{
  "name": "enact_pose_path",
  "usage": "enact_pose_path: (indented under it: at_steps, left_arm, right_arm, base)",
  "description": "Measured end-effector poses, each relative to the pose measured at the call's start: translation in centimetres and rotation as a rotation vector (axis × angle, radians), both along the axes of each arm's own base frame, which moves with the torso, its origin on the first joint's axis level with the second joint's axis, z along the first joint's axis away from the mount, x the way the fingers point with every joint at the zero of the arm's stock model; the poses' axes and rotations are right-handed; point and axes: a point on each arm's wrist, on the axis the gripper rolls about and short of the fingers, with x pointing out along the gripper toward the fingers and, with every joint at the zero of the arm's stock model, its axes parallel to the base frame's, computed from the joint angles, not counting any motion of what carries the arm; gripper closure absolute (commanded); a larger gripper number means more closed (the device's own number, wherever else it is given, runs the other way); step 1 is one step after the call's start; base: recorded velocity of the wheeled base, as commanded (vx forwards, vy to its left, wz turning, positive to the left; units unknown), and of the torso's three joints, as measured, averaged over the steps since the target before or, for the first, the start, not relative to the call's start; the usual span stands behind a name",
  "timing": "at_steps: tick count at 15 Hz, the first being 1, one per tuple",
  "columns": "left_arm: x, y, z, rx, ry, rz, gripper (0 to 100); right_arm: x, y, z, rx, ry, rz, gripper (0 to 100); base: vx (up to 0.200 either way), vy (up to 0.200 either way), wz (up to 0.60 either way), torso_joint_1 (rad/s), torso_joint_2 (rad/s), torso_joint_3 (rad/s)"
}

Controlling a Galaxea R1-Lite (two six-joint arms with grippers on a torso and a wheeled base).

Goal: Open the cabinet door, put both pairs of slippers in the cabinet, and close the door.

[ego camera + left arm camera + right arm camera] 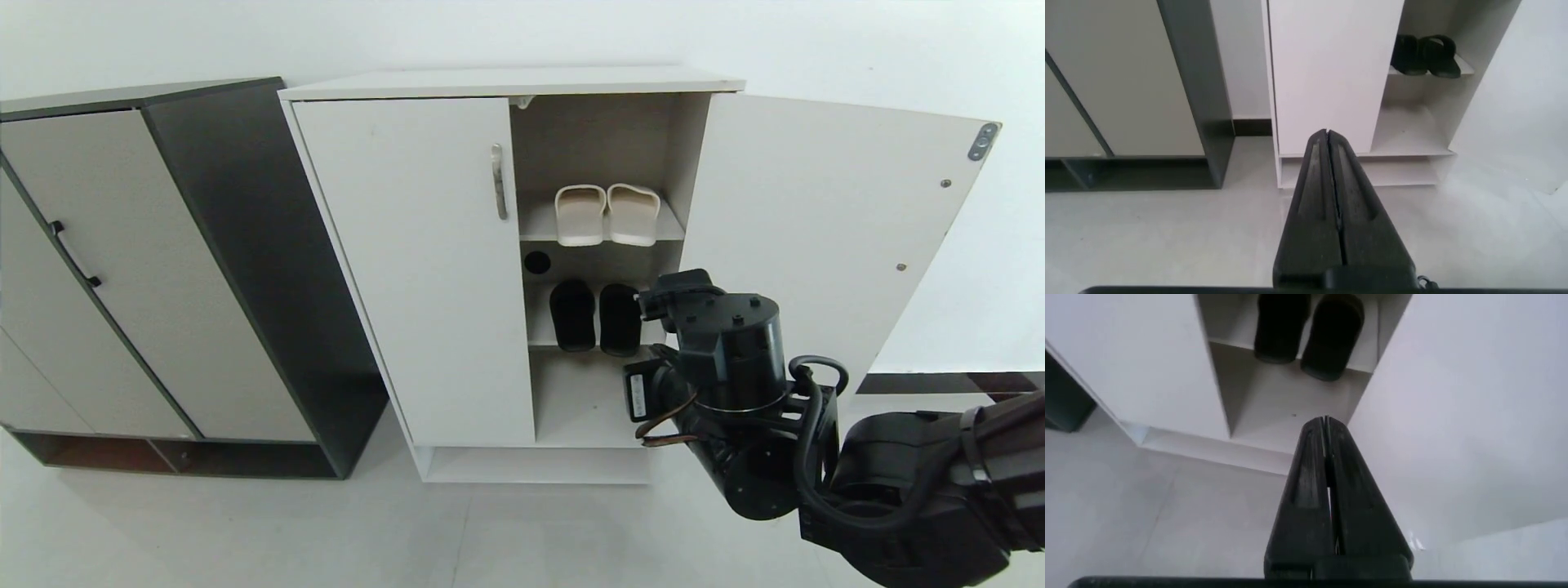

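Observation:
The white cabinet (506,82) has its right door (816,229) swung wide open and its left door (416,269) closed. A beige pair of slippers (606,214) sits on the upper shelf. A black pair of slippers (596,317) sits on the middle shelf, also seen as black slippers (1306,327) from the right wrist. My right gripper (1327,420) is shut with nothing in it, low in front of the open compartment beside the open door. My left gripper (1328,132) is shut and empty, above the floor before the closed left door.
A grey and dark cabinet (122,245) with a black handle stands against the wall to the left of the white one. The left door carries a metal handle (498,182). Pale floor (326,531) stretches in front of both cabinets.

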Motion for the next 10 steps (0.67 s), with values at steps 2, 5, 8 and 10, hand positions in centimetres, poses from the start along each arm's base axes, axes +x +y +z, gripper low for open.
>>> enact_pose_path:
  at_steps: [2, 5, 8, 10]
  left_arm:
    - [0.0, 0.0, 0.0, 0.0, 0.0, 0.0, 100]
    - [0.0, 0.0, 0.0, 0.0, 0.0, 0.001, 100]
    - [0.0, 0.0, 0.0, 0.0, 0.0, 0.002, 100]
    - [0.0, 0.0, 0.0, 0.0, 0.0, 0.002, 100]
  right_arm:
    - [0.02, -0.07, -0.07, -0.003, 0.002, -0.002, 100]
    - [0.03, -0.04, -0.1, 0.004, 0.009, 0.026, 100]
    - [0.16, -0.12, 0.03, 0.019, -0.003, 0.026, 100]
    - [0.19, -0.21, -0.09, 0.014, 0.0, 0.024, 100]
  base:
    - [0.0, 0.0, 0.0, 0.0, 0.0, 0.0]
    - [0.0, 0.0, 0.0, 0.0, 0.0, 0.0]
    - [0.0, 0.0, 0.0, 0.0, 0.0, 0.0]
    - [0.0, 0.0, 0.0, 0.0, 0.0, 0.0]
